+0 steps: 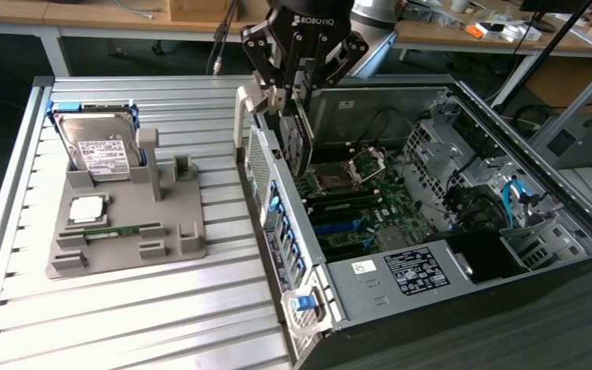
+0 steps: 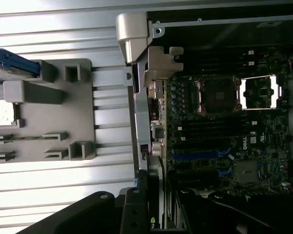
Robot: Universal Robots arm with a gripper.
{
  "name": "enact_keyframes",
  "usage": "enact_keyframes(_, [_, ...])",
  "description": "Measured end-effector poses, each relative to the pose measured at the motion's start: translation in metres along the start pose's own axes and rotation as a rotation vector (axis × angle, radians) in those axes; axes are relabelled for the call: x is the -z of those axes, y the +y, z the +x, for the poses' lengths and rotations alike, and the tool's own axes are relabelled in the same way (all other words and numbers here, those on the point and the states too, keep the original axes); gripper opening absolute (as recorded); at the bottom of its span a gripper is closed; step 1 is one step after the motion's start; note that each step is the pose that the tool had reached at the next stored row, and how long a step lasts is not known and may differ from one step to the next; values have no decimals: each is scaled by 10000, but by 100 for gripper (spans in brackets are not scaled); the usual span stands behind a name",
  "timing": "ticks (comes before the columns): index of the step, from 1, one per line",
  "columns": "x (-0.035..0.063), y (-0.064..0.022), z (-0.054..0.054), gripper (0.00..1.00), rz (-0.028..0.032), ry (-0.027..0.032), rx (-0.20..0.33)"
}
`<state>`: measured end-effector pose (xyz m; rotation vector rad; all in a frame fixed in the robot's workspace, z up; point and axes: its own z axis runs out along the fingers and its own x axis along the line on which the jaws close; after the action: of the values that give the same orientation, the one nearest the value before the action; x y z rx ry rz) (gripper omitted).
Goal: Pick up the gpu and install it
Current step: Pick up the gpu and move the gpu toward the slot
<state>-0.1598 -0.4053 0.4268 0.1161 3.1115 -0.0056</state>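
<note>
On the slatted metal table, an open computer case lies on its side along the edge at the exterior view's right, motherboard facing up. A grey fixture tray sits toward the opposite edge, well apart from the case.

The arm reaches down over the case's wall nearest the tray. The pincer is closed on the gpu, fingers clamped on either face of the card. The card hangs upright, edge down, above the board and just inside that wall. In the wrist view the gpu reads edge-on, with blue slots beside it on the board.

Progress, as I judge it: pick-up done, card carried to the case, install not yet done. The card looks clear of any slot, not seated.

On the tray: a hard drive propped at the far end, a small green memory stick toward the near end.

Surface: ribbed aluminium, bright glare. Room: wooden desks behind with cables and clutter, and a dark floor.
</note>
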Motion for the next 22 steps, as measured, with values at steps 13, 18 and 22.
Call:
enact_keyframes(13, [-2,1,-92,27,7,0,0])
enact_keyframes(18, [-3,2,-126,27,9,-1,0])
enact_keyframes(22, [-4,2,-149,27,10,-1,0])
